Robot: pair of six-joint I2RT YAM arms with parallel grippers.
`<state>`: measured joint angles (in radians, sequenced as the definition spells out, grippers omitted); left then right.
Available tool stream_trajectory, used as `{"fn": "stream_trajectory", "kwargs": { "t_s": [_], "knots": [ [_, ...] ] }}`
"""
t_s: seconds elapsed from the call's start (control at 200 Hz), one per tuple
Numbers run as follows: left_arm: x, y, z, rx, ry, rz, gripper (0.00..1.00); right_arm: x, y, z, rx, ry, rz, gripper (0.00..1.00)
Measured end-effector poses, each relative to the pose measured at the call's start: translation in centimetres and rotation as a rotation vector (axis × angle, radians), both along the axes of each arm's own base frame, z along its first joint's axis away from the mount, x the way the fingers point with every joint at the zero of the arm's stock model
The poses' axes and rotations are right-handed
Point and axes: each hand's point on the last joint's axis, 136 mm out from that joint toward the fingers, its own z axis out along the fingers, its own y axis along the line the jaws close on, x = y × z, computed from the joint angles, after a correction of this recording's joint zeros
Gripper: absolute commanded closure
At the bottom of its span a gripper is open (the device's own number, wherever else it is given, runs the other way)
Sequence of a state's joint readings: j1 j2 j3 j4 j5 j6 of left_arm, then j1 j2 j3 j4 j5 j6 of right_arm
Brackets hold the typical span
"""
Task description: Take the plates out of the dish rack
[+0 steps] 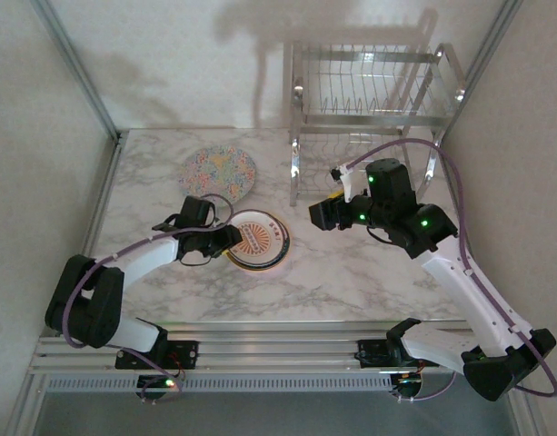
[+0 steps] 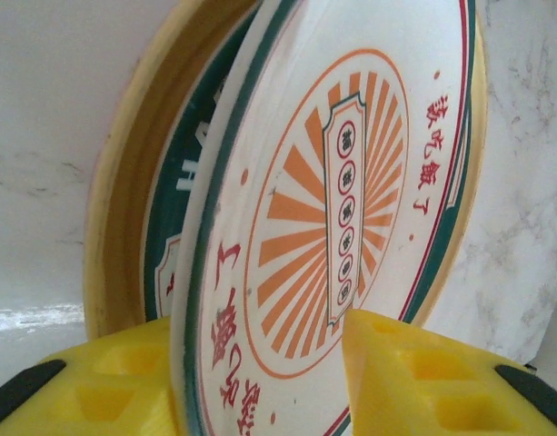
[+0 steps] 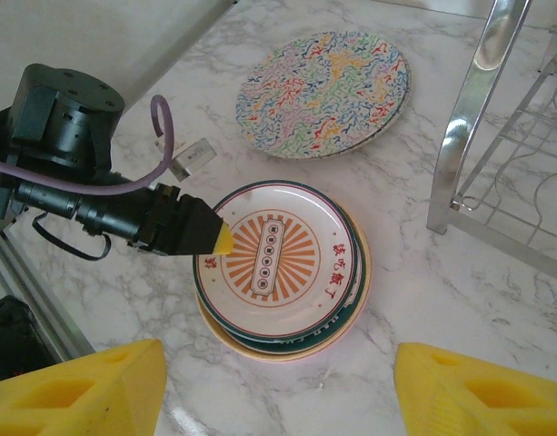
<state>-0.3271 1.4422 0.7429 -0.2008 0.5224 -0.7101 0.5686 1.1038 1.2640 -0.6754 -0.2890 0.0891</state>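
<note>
A white plate with an orange sunburst centre and dark rim [image 1: 257,238] [image 3: 278,259] lies on top of a small stack on the marble table. Under it sit another dark-rimmed plate and a yellow-orange plate [image 2: 114,209]. My left gripper [image 1: 225,238] [image 2: 260,318] straddles the sunburst plate's [image 2: 351,182] left rim. Its yellow fingers [image 2: 414,372] stand apart, one on each side. A floral-speckled plate [image 1: 220,173] [image 3: 323,91] lies flat behind the stack. My right gripper [image 1: 322,215] [image 3: 278,352] hovers open and empty to the right of the stack. The chrome dish rack [image 1: 373,91] holds no plates.
The rack's front left leg [image 3: 473,118] stands close to the stack's right side. Grey walls and metal frame rails [image 1: 78,68] bound the table on the left and back. Bare marble [image 1: 351,272] lies in front of the rack.
</note>
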Motion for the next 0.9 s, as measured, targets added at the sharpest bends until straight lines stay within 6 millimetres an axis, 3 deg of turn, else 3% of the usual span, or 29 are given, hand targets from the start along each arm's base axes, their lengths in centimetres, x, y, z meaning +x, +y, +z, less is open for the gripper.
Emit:
{"fn": "stream_trajectory", "kwargs": {
  "t_s": [0.641,0.896],
  "knots": [
    [1.2,0.5,-0.7,0.225,0.052,-0.086,0.53,0.5,0.4,-0.1,0.0,0.008,0.001,0.32],
    [1.5,0.7,-0.7,0.301,0.05,-0.112,0.44,0.6,0.5,-0.4,-0.005,0.016,0.001,0.32]
  ]
}}
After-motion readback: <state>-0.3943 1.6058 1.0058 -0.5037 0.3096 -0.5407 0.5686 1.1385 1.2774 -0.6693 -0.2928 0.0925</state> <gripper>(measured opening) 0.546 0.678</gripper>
